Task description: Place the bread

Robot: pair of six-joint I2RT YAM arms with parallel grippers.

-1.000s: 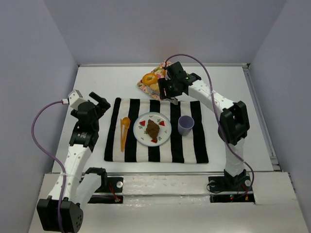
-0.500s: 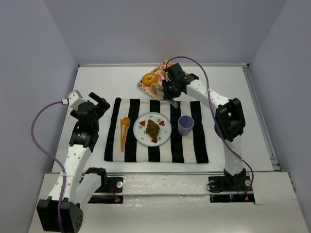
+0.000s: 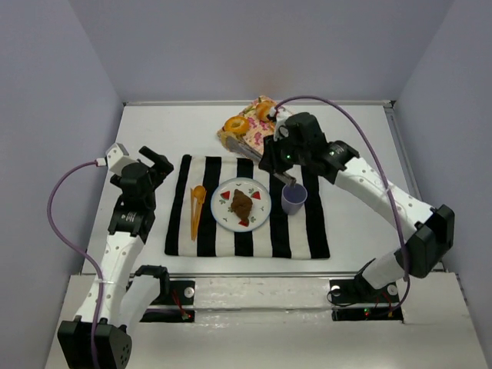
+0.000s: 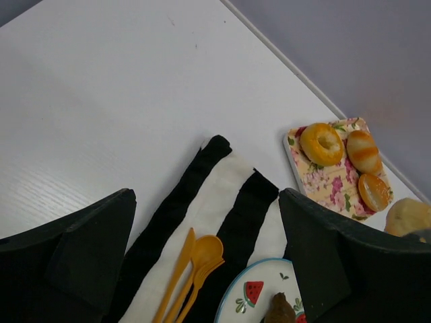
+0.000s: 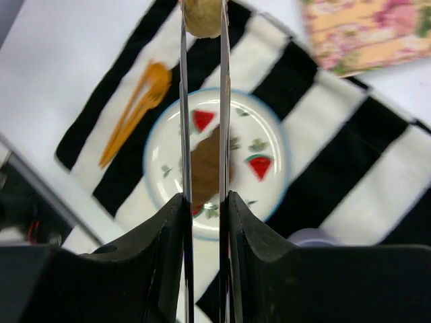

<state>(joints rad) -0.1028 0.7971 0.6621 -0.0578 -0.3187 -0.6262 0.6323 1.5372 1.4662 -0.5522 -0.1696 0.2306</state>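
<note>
From here the pick looks done. The right end effector (image 5: 202, 8) has its two thin fingers pressed in on a pale bread roll (image 5: 202, 20), pinched at the very tips. The roll is off the flowered tray (image 4: 316, 182), where a bagel (image 4: 322, 143) and two glazed rolls remain. In the wrist view it hangs above the striped cloth (image 3: 307, 231), just beyond the plate (image 3: 217, 201).

What I judge is left is lowering it to its spot, presumably the plate, which already holds a brown piece of food (image 3: 242, 204), then letting go. The purple cup (image 3: 294, 198) stands just beside the fingers.

The left end effector (image 3: 156, 161) is spread wide and empty over the worktop (image 3: 369, 154).

I can read no brand, label or writing anywhere. The only markings are watermelon slices on the plate and the tray's flowers.
</note>
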